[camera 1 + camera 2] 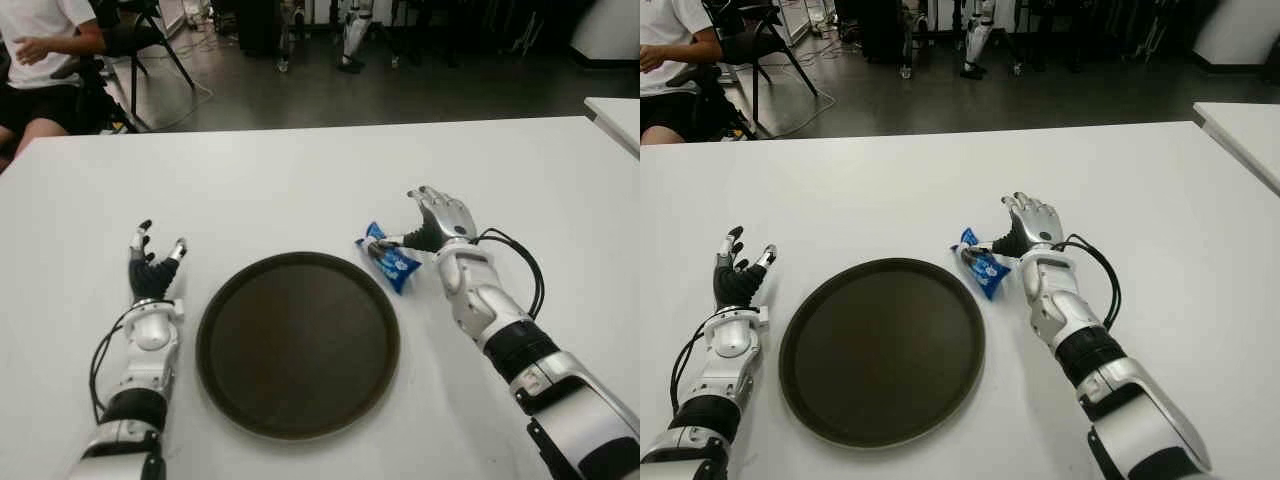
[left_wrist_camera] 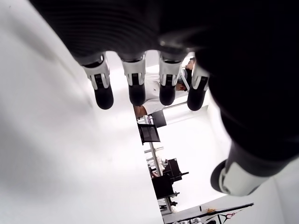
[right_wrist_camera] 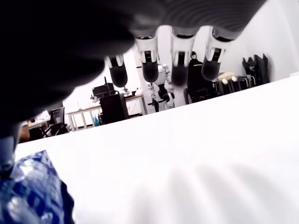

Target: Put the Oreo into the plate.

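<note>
white table (image 1: 300,170) | dark floor (image 1: 400,90) | seated person (image 1: 40,50)

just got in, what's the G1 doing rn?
It is working on an Oreo pack that lies on the white table, just off the right rim of the dark plate. The right hand is beside the pack, thumb at it, fingers open in the wrist view; no grasp yet. The left hand shows left of the plate, open and empty. Nothing is in the plate.
</note>
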